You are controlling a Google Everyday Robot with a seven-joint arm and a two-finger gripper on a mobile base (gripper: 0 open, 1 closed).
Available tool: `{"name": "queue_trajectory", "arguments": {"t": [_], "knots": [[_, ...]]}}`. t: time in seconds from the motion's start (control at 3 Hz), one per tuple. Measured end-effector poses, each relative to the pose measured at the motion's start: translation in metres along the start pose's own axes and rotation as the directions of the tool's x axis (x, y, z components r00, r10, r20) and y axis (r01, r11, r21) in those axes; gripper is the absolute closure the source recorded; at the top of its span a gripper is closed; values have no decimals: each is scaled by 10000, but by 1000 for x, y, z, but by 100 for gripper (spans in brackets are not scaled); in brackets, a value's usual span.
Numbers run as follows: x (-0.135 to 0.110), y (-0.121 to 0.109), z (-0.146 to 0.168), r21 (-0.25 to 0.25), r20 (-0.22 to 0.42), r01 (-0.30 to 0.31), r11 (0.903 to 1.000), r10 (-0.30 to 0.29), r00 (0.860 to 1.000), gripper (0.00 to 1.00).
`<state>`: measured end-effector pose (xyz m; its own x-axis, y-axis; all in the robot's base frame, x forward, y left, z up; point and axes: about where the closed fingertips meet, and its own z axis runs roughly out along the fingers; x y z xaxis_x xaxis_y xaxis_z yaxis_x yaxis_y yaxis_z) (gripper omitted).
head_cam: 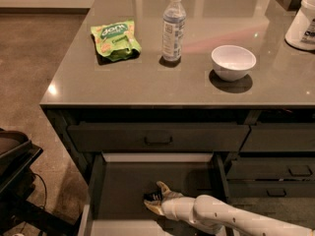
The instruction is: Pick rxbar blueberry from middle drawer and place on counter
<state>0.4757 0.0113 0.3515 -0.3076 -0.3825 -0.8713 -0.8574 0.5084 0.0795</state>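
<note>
Tool [154, 196] sits low inside the middle drawer [120, 188], fingers spread apart. The rxbar blueberry [151, 197] lies between them.

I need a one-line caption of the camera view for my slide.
Gripper at the rxbar blueberry in the open middle drawer, below the counter.

The gripper [156, 198] sits low in the middle drawer [123, 191], with bare floor open to its left. Up on the counter [147, 77] the front strip is free. Several things stand behind it, among them green bag [116, 39], bottle [173, 26], bowl [233, 61], white tub.
</note>
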Motion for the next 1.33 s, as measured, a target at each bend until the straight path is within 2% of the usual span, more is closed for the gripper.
{"name": "queue_trajectory", "arguments": {"t": [1.0,1.33], "knots": [[-6,4,-6,-40,-190,-127,9999,126,9997,100],[-26,3,-29,158,-447,42,9999,-35,9990,100]]}}
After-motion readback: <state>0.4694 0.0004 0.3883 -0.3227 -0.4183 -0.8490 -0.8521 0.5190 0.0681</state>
